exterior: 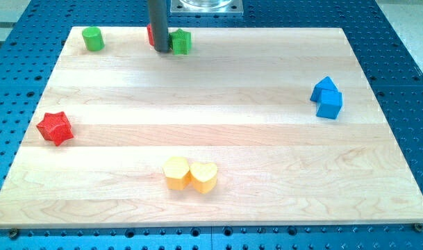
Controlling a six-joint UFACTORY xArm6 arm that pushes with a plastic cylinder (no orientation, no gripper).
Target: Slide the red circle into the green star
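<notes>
- Camera view: I am working at the view's top edge of the wooden board [197, 104], with my rod coming down so that my tip [160, 53] is sitting between the red circle [150, 35] and the green star [181, 42]. I carry no pincer at all, only this bare rod, so there is nothing to be apart or clamped.
- The red circle is showing only as a sliver on the view's left of the rod; most of it is hiding behind the rod, so I cannot tell whether it is touching the star yet.
- The green star is lying just to the view's right of my tip, looking as if it is touching the rod.
- I am judging the main risk to be my own position: standing between the two, any push toward the view's right would be driving the star away rather than bringing the circle to it.
- Both blocks are sitting very near the board's top edge, so a push angled upward could be sending either one off the board.
- A round block may be rolling off my tip sideways if I am catching it off-centre.
- The green cylinder [93, 39], red star [55, 128], two blue blocks [326, 98] and two yellow blocks [189, 174] are lying well apart from this work.
</notes>
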